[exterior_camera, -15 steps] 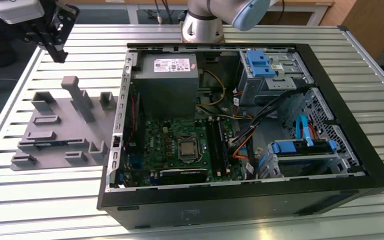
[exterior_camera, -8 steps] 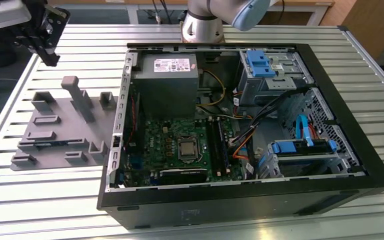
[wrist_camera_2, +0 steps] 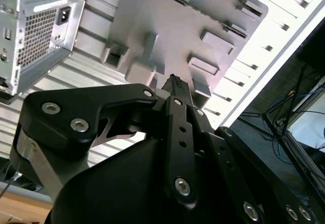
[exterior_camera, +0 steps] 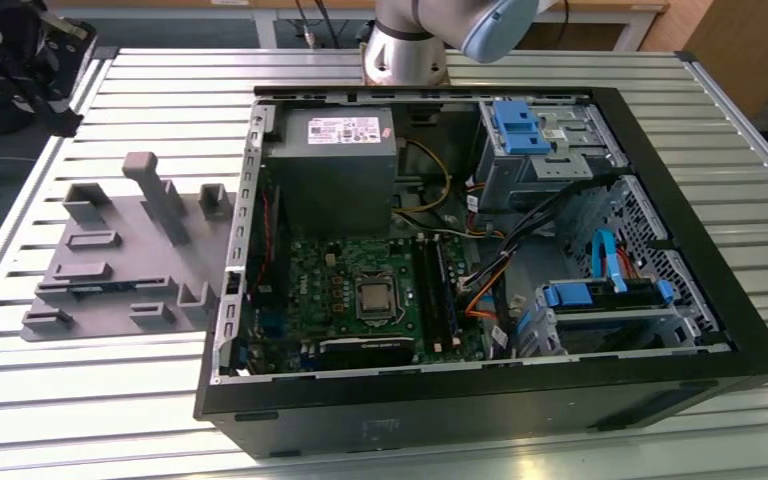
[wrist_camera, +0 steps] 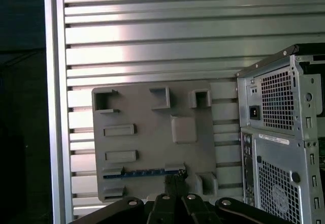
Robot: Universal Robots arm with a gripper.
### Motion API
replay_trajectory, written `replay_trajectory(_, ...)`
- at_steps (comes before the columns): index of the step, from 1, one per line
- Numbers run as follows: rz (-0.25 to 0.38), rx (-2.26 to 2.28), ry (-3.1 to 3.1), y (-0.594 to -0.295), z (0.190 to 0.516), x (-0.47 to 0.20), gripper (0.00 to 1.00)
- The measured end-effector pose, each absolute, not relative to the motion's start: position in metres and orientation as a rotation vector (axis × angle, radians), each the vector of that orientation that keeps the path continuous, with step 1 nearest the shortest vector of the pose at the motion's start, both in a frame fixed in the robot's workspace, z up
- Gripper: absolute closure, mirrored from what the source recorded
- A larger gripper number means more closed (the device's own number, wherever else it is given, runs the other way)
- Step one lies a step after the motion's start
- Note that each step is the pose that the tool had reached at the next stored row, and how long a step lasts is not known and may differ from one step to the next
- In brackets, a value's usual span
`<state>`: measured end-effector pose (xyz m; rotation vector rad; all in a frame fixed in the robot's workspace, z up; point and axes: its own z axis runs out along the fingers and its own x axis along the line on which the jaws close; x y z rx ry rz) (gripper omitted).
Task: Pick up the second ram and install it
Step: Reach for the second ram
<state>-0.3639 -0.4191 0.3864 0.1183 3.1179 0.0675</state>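
Overhead, gripper (wrist_camera: 175,178) closed, empty, near second ram (wrist_camera: 142,172) seated in grey holder (wrist_camera: 152,132); computer case (exterior_camera: 491,410) beside.

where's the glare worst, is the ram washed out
Second wrist view: strong glare on the table slats, tool dark in front. First wrist view: bright bands on upper slats, yet the second ram on the grey holder isn't washed out. Exterior view: strong glare on the left slats, case interior shaded.

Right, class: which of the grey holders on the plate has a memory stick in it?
The longest holder, a low rail with end blocks: the second ram lies along it, showing blue. The other holders on the plate stand empty.
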Motion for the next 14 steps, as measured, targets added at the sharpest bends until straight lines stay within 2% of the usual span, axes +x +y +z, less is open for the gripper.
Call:
replay_trajectory(7,0.068,0.118,3.118,-0.420,0.386,-0.395,0.89)
replay_trajectory(14,0.067,0.118,3.118,-0.420,0.386,-0.397,0.89)
